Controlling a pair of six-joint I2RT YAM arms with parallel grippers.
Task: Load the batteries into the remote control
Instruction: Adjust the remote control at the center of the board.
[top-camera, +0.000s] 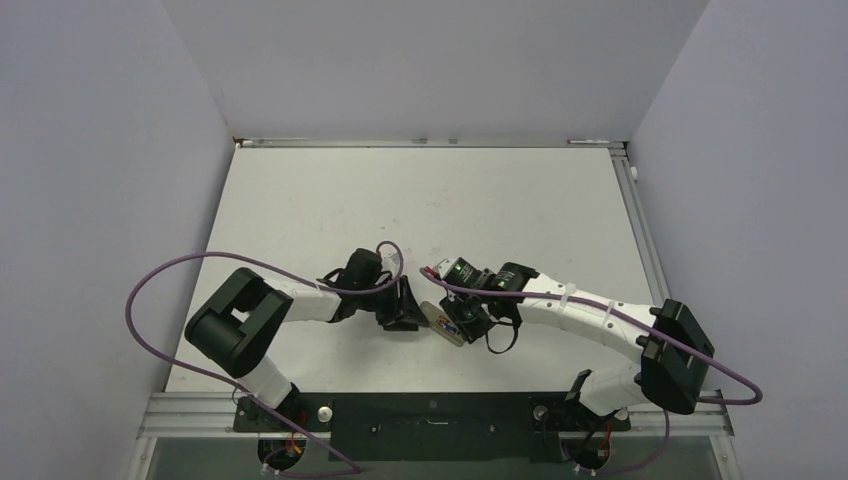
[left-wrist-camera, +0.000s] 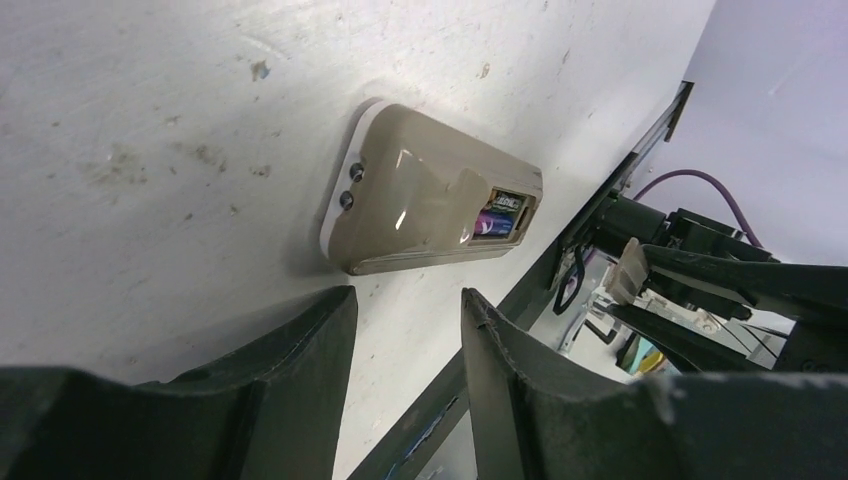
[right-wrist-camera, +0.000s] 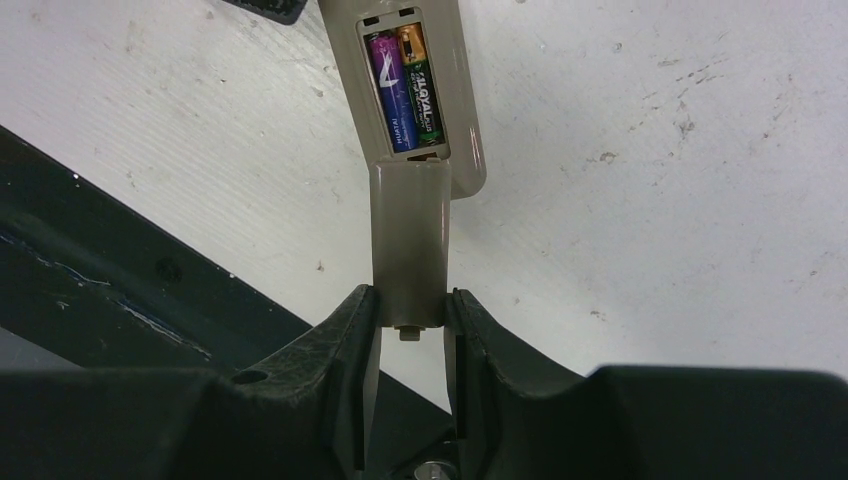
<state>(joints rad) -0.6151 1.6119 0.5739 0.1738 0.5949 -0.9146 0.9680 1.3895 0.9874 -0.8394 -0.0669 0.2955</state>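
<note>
The remote control lies back up on the white table, also seen in the left wrist view and the top view. Two batteries lie side by side in its open recess; both show in the left wrist view. My right gripper is shut on the flat grey cover piece, holding its far end at the recess's near edge. In the top view the right gripper is over the remote. My left gripper is open and empty, just beside the remote; in the top view it is left of it.
The dark front rail of the table runs close under the remote. The white table extends behind both arms. Grey walls stand on three sides. A purple cable loops off the left arm.
</note>
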